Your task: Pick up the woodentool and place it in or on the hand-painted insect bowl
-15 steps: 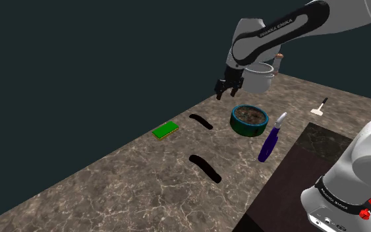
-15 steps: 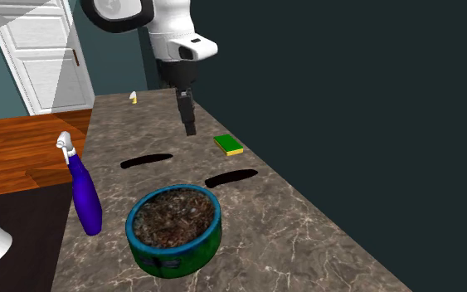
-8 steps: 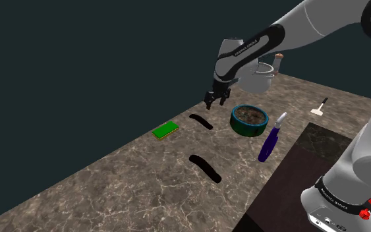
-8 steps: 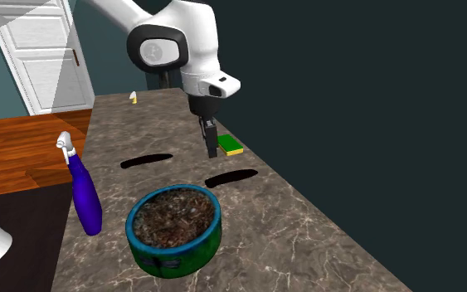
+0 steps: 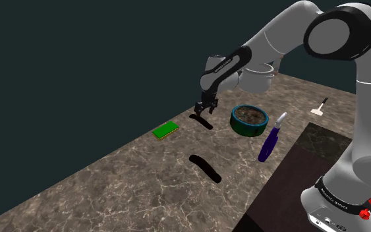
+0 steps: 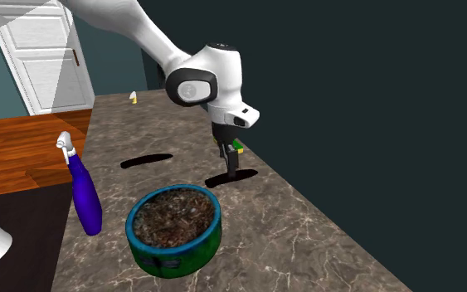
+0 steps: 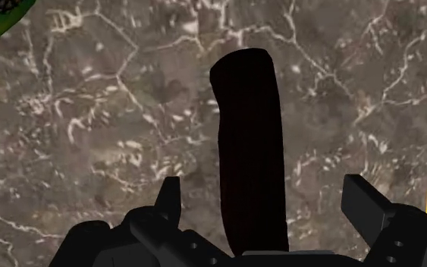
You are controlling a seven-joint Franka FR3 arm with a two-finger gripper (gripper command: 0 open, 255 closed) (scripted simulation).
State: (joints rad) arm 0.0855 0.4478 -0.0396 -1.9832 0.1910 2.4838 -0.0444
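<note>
In the shoulder view the stand (image 5: 339, 198) sits at 4 o'clock, by the near edge of the brown marbled surface (image 5: 111, 184). At the stand's 9 o'clock lies a long black shape, the other tool (image 5: 204, 167), flat on the surface. At its 2 o'clock stands a purple bottle (image 5: 270, 138), upright, with a white spray head. Just past the bottle, at its 11 o'clock, is the bowl (image 5: 243, 127), green and blue outside and brown-speckled inside.

At the bowl's 9 o'clock the pincer (image 5: 203, 109) hangs low over the tool (image 5: 201, 121), a second long black shape that lies flat on the surface, near the bowl but apart from it. The wrist view has the pincer (image 7: 265, 199) spread wide with the tool (image 7: 246, 136) running between its fingers (image 7: 168, 199). Neither finger touches it, and nothing is gripped.

Farther out, at the tool's 9 o'clock in the shoulder view, lies a green and yellow sponge (image 5: 165, 130).
</note>
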